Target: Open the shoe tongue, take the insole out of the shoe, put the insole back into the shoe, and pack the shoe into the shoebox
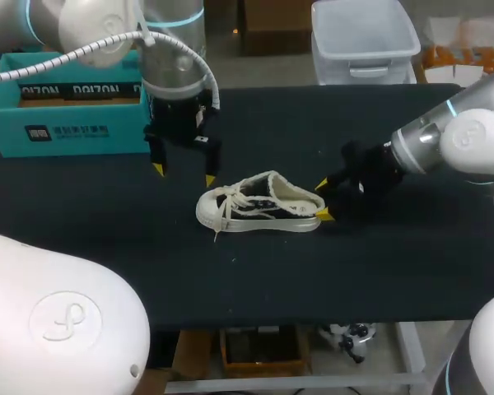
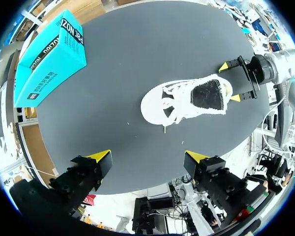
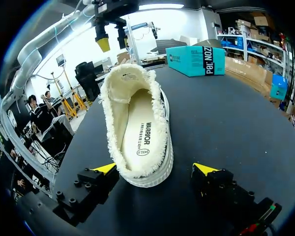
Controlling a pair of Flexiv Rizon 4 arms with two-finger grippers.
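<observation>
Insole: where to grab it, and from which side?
Heel end of the insole, from above through the opening of the shoe. It lies flat, heel part exposed, toe part hidden under the laces. The left gripper, open and raised near the shoe, seems best placed.

Left gripper hangs pointing straight down above the table, nearer its far edge, jaws spread. Right gripper sits low and tilted, in from the right edge, jaws apart.

Lighting: even, overhead, moderately bright. Shadows: soft, faint, beneath shoe on matte dark table. Glare: soft highlights on white arm casings.
</observation>
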